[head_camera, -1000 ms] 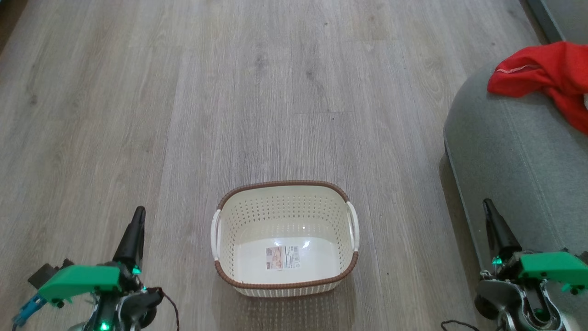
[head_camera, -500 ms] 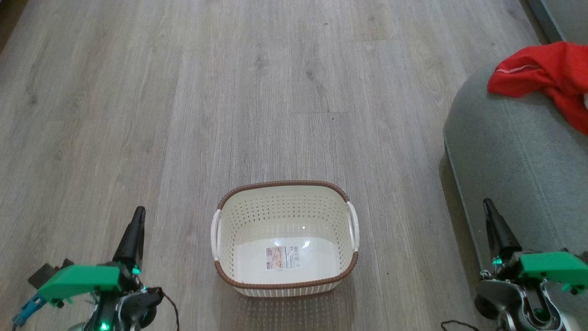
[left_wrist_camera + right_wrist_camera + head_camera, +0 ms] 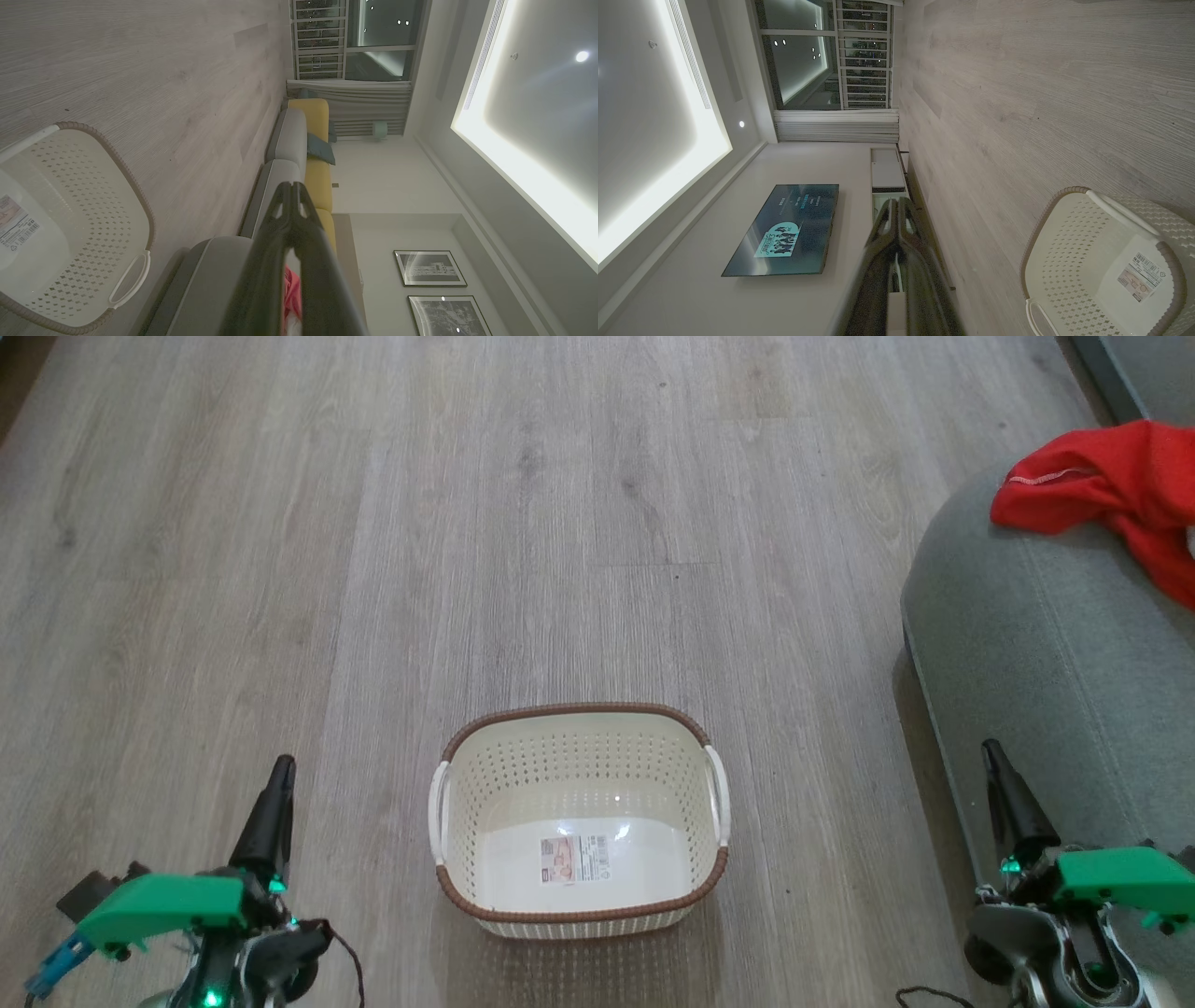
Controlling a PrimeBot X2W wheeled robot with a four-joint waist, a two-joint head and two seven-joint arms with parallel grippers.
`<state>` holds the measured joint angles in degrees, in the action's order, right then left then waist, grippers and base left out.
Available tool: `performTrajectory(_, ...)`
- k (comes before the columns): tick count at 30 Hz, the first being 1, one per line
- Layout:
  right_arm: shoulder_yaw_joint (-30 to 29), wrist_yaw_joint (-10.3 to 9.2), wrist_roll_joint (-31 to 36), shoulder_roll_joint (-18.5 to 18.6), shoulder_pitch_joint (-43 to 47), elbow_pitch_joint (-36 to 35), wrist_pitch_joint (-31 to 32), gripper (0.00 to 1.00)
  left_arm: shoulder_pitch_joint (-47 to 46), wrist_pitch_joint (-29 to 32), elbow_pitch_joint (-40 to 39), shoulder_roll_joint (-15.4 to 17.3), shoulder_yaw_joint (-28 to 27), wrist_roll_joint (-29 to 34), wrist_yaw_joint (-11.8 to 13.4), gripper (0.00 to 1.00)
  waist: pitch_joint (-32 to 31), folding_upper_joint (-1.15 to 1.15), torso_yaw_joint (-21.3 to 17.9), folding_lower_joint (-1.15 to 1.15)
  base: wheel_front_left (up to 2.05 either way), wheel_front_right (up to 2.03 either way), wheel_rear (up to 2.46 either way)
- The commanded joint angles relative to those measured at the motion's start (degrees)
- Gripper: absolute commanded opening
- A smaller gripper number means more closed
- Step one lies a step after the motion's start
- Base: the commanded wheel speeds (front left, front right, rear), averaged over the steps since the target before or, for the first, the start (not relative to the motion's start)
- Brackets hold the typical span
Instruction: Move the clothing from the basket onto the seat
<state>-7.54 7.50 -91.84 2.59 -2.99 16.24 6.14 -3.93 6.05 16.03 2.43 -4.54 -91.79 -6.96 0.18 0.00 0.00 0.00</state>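
The cream basket (image 3: 467,905) stands on the wooden floor at the centre bottom of the head view, with only a label sticker (image 3: 573,859) on its base. Red clothing (image 3: 1111,485) lies on the rounded grey seat (image 3: 1036,635) at the right. My left gripper (image 3: 281,767) is at the lower left, shut, holding nothing. My right gripper (image 3: 990,748) is at the lower right beside the seat's edge, shut and empty. In the left wrist view the basket (image 3: 70,224) is at the left, and a bit of the red clothing (image 3: 292,289) peeks between the closed fingers (image 3: 266,261). The right wrist view holds the basket (image 3: 1064,261) at lower right.
Wood-plank floor (image 3: 523,523) stretches ahead of the basket. A grey and yellow sofa (image 3: 299,140) runs along the wall in the left wrist view. In the right wrist view a wall television (image 3: 784,231) and a low cabinet (image 3: 886,170) stand opposite.
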Motion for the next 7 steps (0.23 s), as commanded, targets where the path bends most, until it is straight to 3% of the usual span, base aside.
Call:
performTrajectory(1,1.0,-0.01,-0.3,0.3,-3.2,-2.2,0.3,0.00,-2.3,0.4,-2.0,0.4,-2.0,-0.4,-0.5,0.00,0.0,0.00,0.0,0.00,0.00,0.00,0.00)
performTrajectory(7,1.0,-0.01,-0.3,0.3,-3.2,-2.2,0.3,0.00,-2.3,0.4,-2.0,0.4,-2.0,-0.4,-0.5,0.00,0.0,0.00,0.0,0.00,0.00,0.00,0.00)
